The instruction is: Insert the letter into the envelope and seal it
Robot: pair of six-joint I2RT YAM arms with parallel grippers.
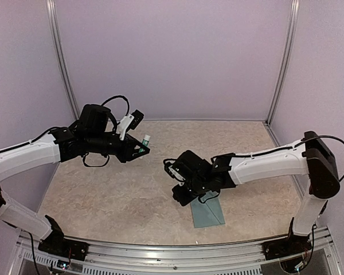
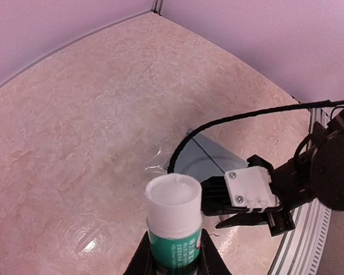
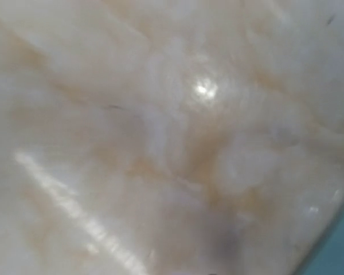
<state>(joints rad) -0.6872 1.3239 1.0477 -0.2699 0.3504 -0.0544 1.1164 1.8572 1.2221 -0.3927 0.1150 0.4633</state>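
- The left jaws are shut tight on the glue stick [image 2: 173, 223] and hold it up in the air.
- The right jaws are down low. It cannot be told if they are open or shut.
- The envelope [image 1: 210, 212] lies flat on the surface [image 1: 103, 189], partly under the right jaws.
- The letter cannot be seen.
- The job now looks like getting the glue stick ready to uncap.
- A black cable [image 2: 229, 123] loops close over the envelope and could catch.
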